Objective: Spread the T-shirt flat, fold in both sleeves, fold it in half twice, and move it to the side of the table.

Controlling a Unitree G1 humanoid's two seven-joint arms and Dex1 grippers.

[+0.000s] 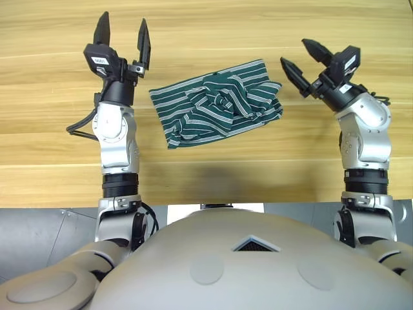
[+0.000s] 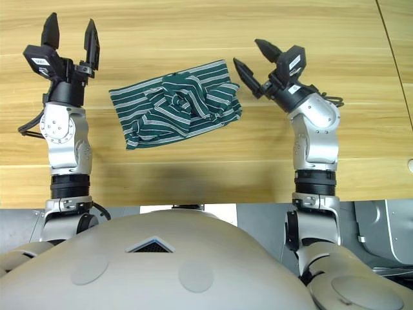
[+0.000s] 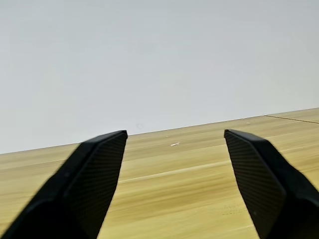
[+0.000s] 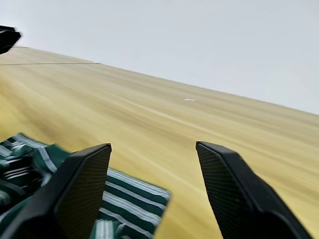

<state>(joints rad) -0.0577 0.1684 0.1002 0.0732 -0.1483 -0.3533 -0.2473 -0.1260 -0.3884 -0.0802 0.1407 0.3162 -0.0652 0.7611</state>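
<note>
The shirt [image 1: 216,103] lies bunched on the table [image 1: 258,26], well in from its near edge. Our left gripper [image 1: 123,18] and right gripper [image 1: 293,51] flank it, fingers spread, holding nothing. We judge that spreading has not yet begun; next, each gripper should pinch an outer edge and draw it outward.

Silver arms [image 1: 115,129], black claws [image 1: 123,20] [image 1: 293,51] (cabled)

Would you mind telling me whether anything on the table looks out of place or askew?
The T-shirt lies bunched and twisted on the table, at a slant, not spread flat. The left end effector and right end effector hang open beside it. Nothing looks spilled or damaged.
</note>
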